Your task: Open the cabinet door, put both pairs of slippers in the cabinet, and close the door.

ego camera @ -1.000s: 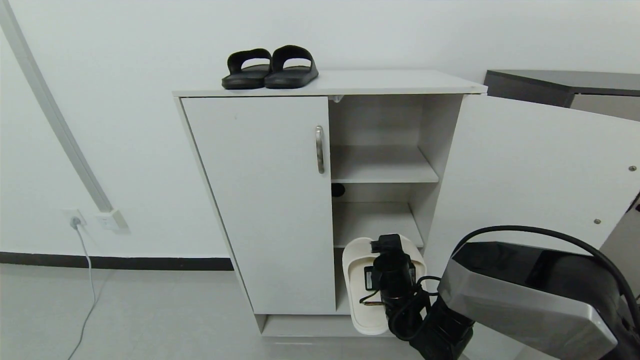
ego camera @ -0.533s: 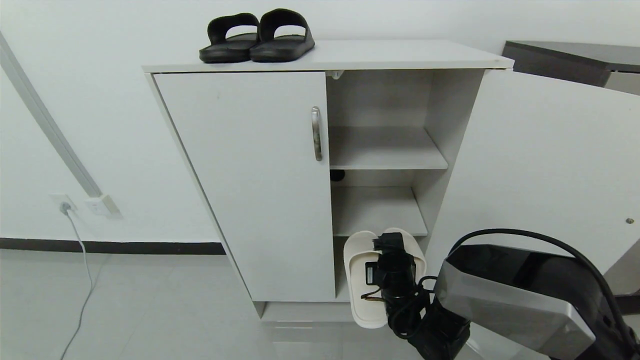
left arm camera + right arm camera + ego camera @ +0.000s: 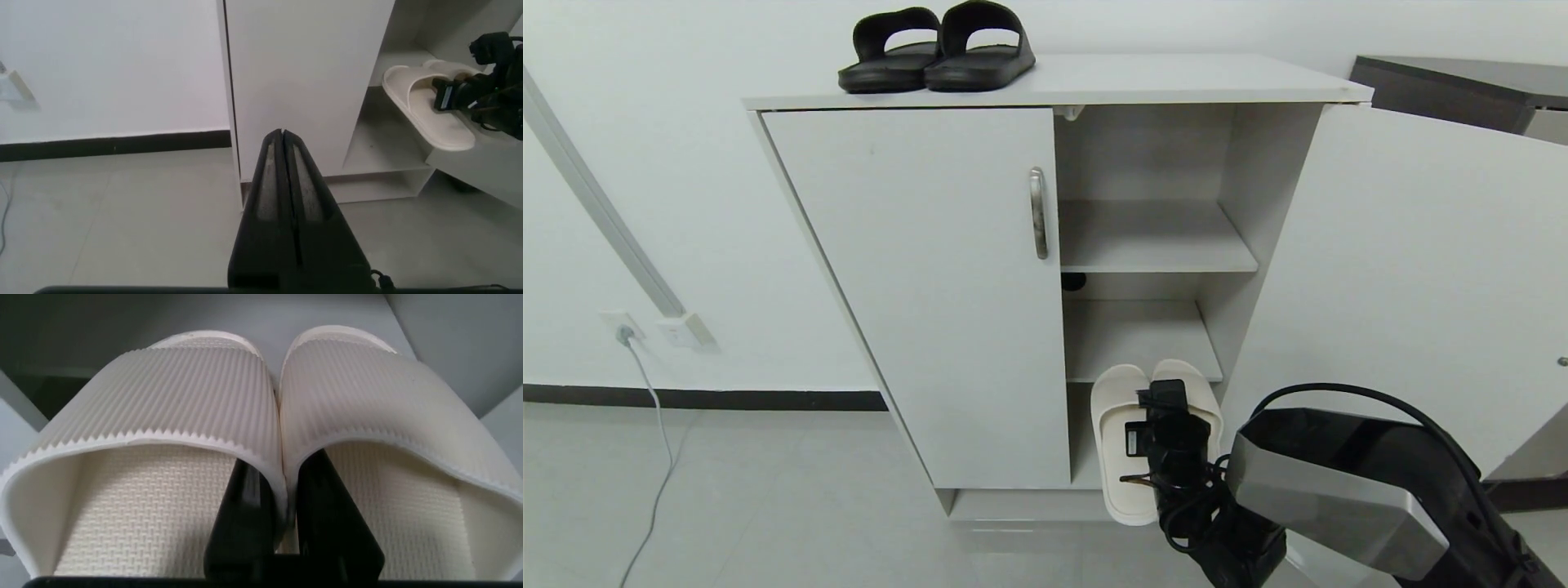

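The white cabinet has its right door swung open and its left door shut. A pair of black slippers sits on the cabinet top at the left. My right gripper is shut on the pair of white slippers, pinching their two inner edges together. The toes are at the front edge of the lower shelf, the heels stick out past the front. The left gripper is shut with nothing in it, low over the floor in front of the left door; the white slippers show off to its side.
Two bare shelves lie above the bottom compartment. A grey unit stands behind the open door. A wall socket with a cable is at the left, above open grey floor.
The head camera has moved closer, so the cabinet looks larger and higher in the picture. The white slippers in my right gripper have gone a little further toward the lower shelf.
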Motion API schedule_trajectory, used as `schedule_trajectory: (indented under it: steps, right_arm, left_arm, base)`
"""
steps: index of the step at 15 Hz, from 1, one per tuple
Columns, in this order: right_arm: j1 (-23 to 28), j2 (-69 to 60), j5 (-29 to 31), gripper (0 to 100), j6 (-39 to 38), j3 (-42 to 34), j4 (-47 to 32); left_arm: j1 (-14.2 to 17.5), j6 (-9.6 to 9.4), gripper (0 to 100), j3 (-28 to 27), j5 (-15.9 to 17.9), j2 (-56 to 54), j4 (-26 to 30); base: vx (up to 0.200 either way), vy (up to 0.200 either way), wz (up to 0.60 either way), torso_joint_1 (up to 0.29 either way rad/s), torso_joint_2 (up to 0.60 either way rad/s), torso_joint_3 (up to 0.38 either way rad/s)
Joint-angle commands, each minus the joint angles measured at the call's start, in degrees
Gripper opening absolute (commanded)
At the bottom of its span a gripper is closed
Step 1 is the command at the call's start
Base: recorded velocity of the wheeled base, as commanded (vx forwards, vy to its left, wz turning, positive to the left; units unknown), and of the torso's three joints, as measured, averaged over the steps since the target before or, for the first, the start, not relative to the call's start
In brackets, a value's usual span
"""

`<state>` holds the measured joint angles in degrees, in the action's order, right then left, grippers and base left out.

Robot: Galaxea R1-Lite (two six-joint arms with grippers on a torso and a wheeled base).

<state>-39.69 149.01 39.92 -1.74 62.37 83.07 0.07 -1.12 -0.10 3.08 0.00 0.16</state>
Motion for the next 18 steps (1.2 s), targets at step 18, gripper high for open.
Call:
schedule_trajectory:
  steps: [18]
  right_arm:
    - [3.04,-0.29,-0.11,0,-0.37,6.54,-5.90]
  left_arm:
    - [0.01,-0.02,0,0.01,-0.01,0.09,-0.07]
  base:
    - [0.100,0.000,0.00,0.001,0.00,0.001]
